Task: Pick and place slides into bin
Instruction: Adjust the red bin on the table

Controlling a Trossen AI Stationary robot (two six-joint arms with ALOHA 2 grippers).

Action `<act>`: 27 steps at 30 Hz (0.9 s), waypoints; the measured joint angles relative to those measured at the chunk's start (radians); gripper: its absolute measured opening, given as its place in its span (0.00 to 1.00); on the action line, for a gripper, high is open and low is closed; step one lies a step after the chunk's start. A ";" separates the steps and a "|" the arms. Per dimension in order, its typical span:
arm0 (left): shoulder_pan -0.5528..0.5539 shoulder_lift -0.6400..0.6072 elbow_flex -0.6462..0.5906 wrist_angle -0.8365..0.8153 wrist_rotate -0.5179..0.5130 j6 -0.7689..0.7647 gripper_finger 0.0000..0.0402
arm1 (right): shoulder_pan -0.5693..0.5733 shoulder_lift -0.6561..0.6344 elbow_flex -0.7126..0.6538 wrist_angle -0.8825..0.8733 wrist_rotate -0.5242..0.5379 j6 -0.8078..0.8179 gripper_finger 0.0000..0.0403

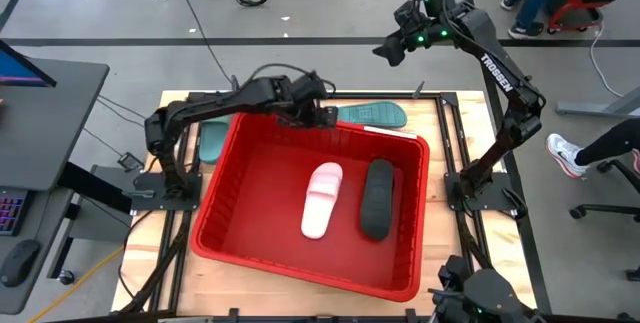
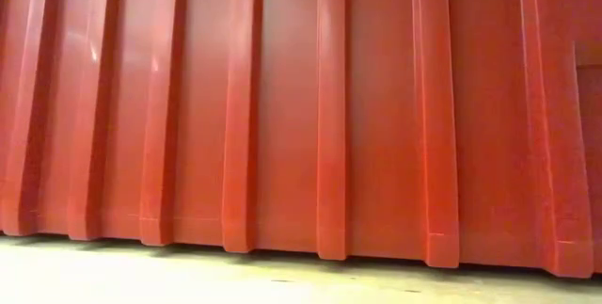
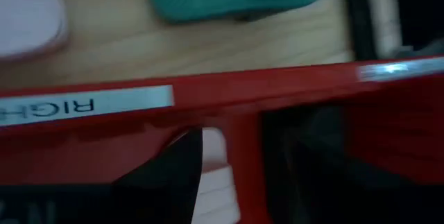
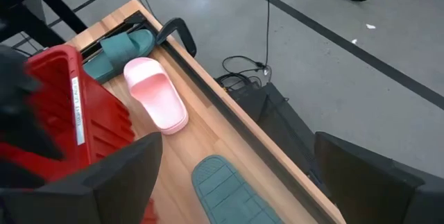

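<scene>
The red bin (image 1: 240,163) stands mid-table with a pale pink-white slide (image 1: 322,200) and a black slide (image 1: 377,198) lying flat on its floor. Behind its far wall a teal slide (image 1: 372,115) lies on the table. A pink slide (image 4: 156,96) and another teal slide (image 4: 125,47) lie farther left. My left gripper (image 1: 312,115) hovers over the bin's far rim (image 3: 277,82), fingers apart, with nothing seen between them. My right gripper (image 1: 388,51) hangs open, high beyond the table's far right corner.
Black metal frame rails (image 1: 450,143) edge the wooden table. Little room is left between the bin's far wall and the far rail (image 4: 208,78), where the loose slides lie. In the low view the bin's ribbed wall (image 2: 301,106) fills the picture. Cables lie on the floor beyond.
</scene>
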 joint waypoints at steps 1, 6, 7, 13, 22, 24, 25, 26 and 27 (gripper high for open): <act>0.011 -0.010 0.025 -0.009 -0.006 0.022 0.52 | 0.000 0.000 0.000 0.000 0.001 0.000 0.94; 0.151 -0.007 0.121 -0.155 -0.044 0.169 0.51 | 0.000 0.000 0.000 0.004 0.002 0.002 0.94; 0.191 -0.005 0.121 -0.166 -0.043 0.199 0.51 | 0.000 0.000 0.000 0.004 0.003 0.005 0.94; 0.388 -0.001 0.055 -0.324 0.068 0.316 0.51 | 0.000 0.000 0.000 0.011 0.020 0.047 0.94; 0.405 -0.011 0.049 -0.663 0.172 0.486 0.48 | -0.002 0.000 0.000 0.016 0.091 0.072 0.94; 0.405 -0.013 0.049 -0.682 0.230 0.526 0.47 | -0.002 0.000 0.000 0.016 0.092 0.079 0.94; 0.403 -0.014 0.049 -0.678 0.262 0.542 0.47 | -0.002 0.000 0.000 0.017 0.093 0.080 0.94; 0.406 -0.014 0.050 -0.666 0.281 0.549 0.47 | -0.002 0.000 0.000 0.018 0.093 0.080 0.94; 0.415 -0.014 0.053 -0.650 0.277 0.552 0.47 | -0.002 0.000 0.000 0.020 0.093 0.081 0.94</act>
